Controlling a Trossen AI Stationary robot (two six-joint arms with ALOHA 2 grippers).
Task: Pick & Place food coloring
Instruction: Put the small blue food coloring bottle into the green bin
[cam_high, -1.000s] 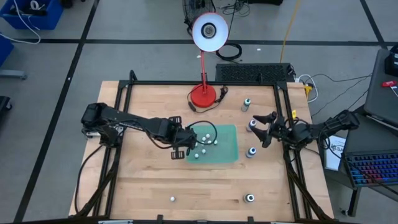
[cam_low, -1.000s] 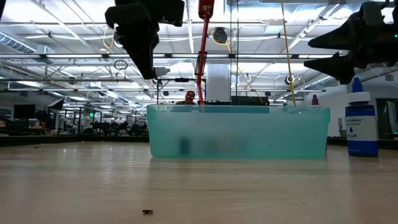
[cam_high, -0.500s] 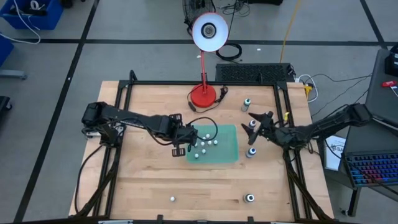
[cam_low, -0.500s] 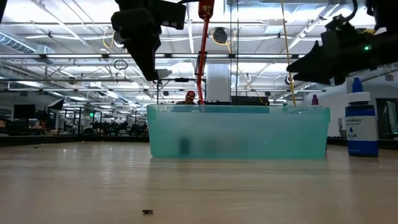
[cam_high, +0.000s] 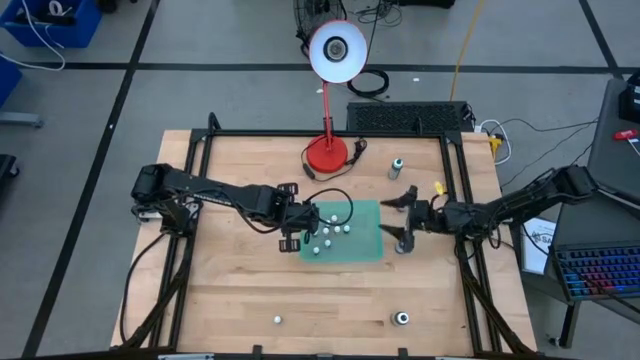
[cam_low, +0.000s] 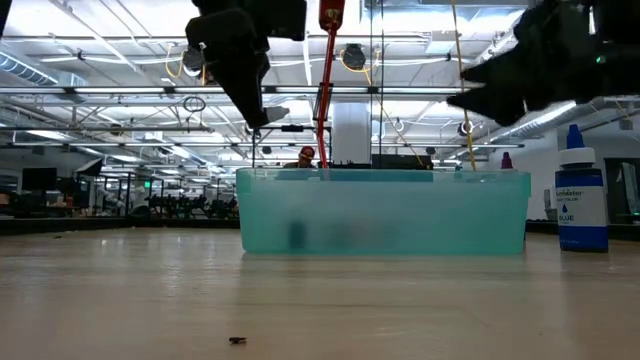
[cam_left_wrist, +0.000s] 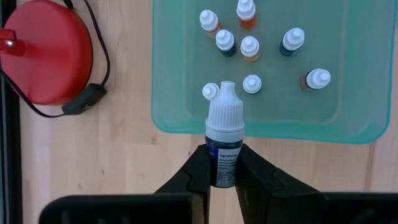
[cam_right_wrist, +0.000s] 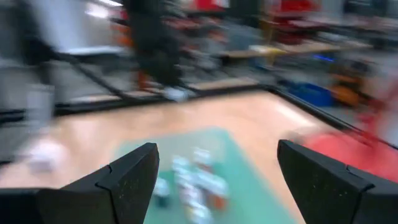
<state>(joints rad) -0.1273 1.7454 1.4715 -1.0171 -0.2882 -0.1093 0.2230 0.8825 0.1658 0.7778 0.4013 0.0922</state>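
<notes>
Your right gripper (cam_high: 405, 218) has swung inward from table's right edge since earlier frame, now at teal bin's (cam_high: 368, 243) right rim; fingers spread wide, nothing between them. Your left gripper (cam_left_wrist: 224, 177) over bin's left rim, clamped on small dark bottle with white dropper cap (cam_left_wrist: 224, 134). Just ahead of it, in bin: several food coloring bottles (cam_left_wrist: 250, 47). Blue bottle (cam_low: 581, 193) stands outside bin, below right gripper. Red lamp base (cam_left_wrist: 48, 51) beside left gripper.
</notes>
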